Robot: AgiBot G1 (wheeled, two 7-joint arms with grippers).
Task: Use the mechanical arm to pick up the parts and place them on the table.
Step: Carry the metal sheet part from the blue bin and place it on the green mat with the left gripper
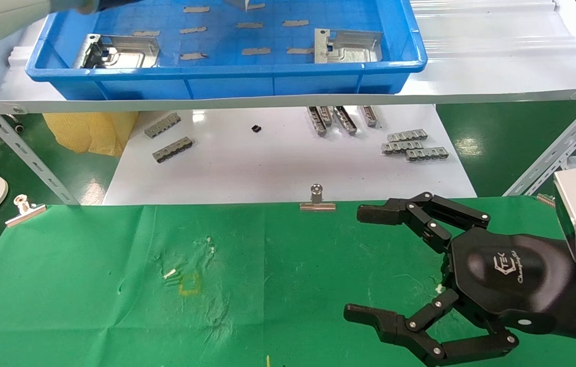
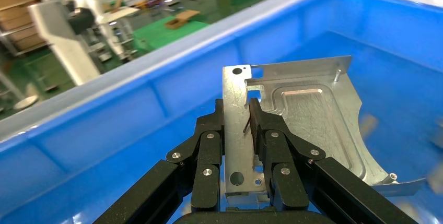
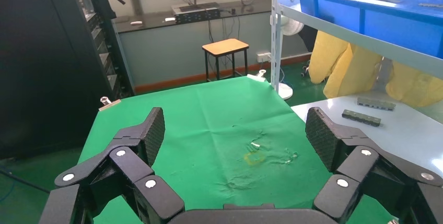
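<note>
The left gripper (image 2: 236, 117) clenches a part's (image 2: 298, 125) flange for lifting from the blue tray (image 2: 130, 109); the right gripper (image 1: 369, 265) waits released over the bench (image 1: 114, 306).

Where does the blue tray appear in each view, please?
Head view: blue tray across the top, on the shelf.
Left wrist view: it fills the picture around the left gripper, shut on a part.
Right wrist view: upper right corner.
Shared landmark: green table, head and right wrist.
</note>
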